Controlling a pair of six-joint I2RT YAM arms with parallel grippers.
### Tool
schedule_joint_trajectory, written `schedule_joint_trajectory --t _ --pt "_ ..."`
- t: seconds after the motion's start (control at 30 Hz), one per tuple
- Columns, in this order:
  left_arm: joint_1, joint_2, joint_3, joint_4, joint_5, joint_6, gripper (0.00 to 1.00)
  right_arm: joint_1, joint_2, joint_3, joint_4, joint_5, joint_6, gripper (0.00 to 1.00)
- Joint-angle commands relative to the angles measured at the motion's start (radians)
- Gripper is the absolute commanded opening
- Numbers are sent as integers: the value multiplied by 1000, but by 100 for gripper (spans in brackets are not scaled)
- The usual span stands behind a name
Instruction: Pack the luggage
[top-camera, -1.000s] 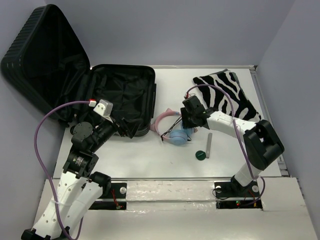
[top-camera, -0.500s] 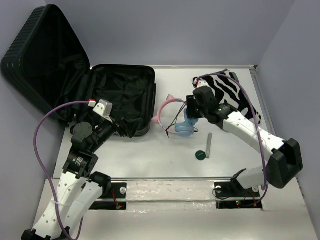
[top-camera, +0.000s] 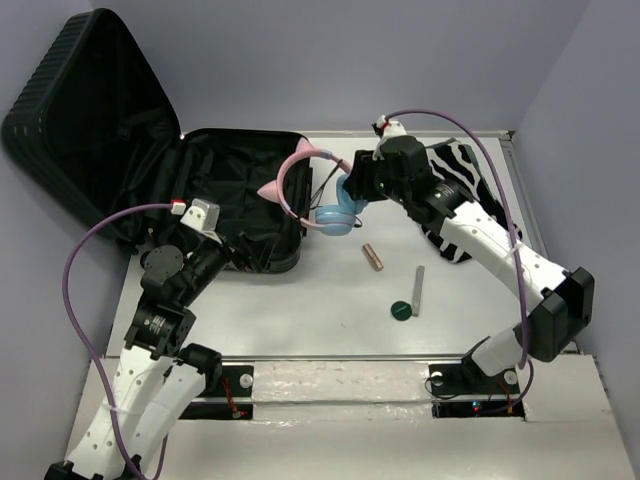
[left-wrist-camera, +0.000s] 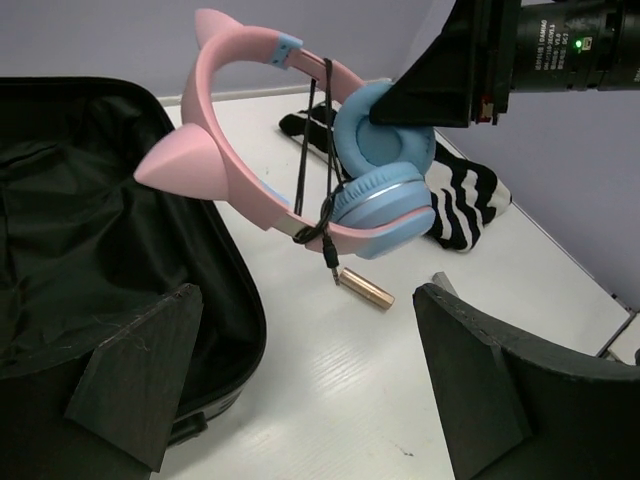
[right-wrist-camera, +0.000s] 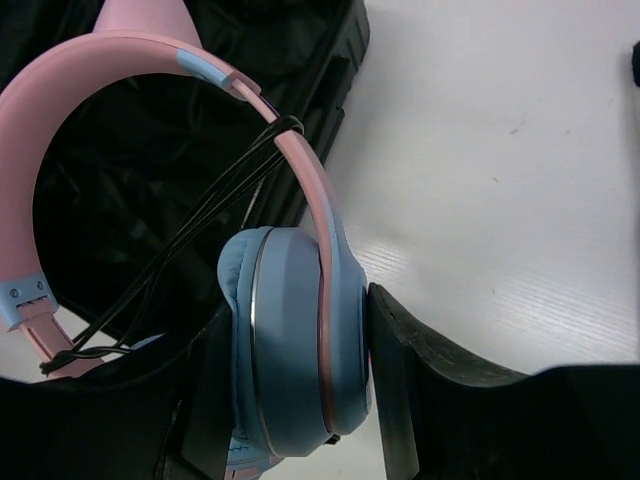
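One headphones clamped in right tool, above luggage edge.

In the right wrist view the pink headphones run off the frame at 9 o'clock; the luggage behind shows dark lining and a dark side wall, its edge against the white table.

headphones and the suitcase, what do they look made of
Headphones: smooth matte pink plastic band and cat ears; blue ear pads look like soft leatherette, slightly creased.
Suitcase: shell looks like rigid molded plastic, ribbed with a dull sheen; the lining is wrinkled black fabric.
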Motion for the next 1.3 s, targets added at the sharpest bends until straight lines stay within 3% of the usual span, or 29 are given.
schedule_joint_trajectory --t 0.0,0.2,0.27,0.3,0.33,0.37,0.4,0.47,0.57,0.73,0.83,0.97,1.27 --pt "8 -14 26 25 -31 -5 99 11 77 164 171 -77 46 7" --pt "12 -19 26 21 -64 -8 99 62 394 386 237 -111 116 9" --pt "15 -22 26 21 -68 -10 99 89 475 512 237 -113 135 14" --pt "15 -22 24 21 -72 -8 99 89 514 552 237 -122 158 22" --pt "17 -23 24 21 -74 -8 99 100 583 592 234 -152 167 45" --pt "17 -22 24 21 -78 -8 99 100 609 658 228 -174 188 61" --pt "18 -22 26 22 -80 -10 99 100 637 678 227 -209 193 84" --pt "18 -23 26 21 -86 -10 99 100 631 689 214 -206 164 93" --pt "18 -23 26 21 -95 -17 99 87 525 570 208 -121 72 87" --pt "17 -25 24 21 -92 -22 99 47 289 120 216 3 -47 62" --pt "15 -24 23 21 -75 -22 99 15 139 -114 152 67 -92 63" --pt "15 -22 23 21 -71 -23 99 -58 70 -311 110 -5 -92 70" --pt "15 -13 18 22 -66 -23 99 -136 155 -386 75 -18 -135 76"
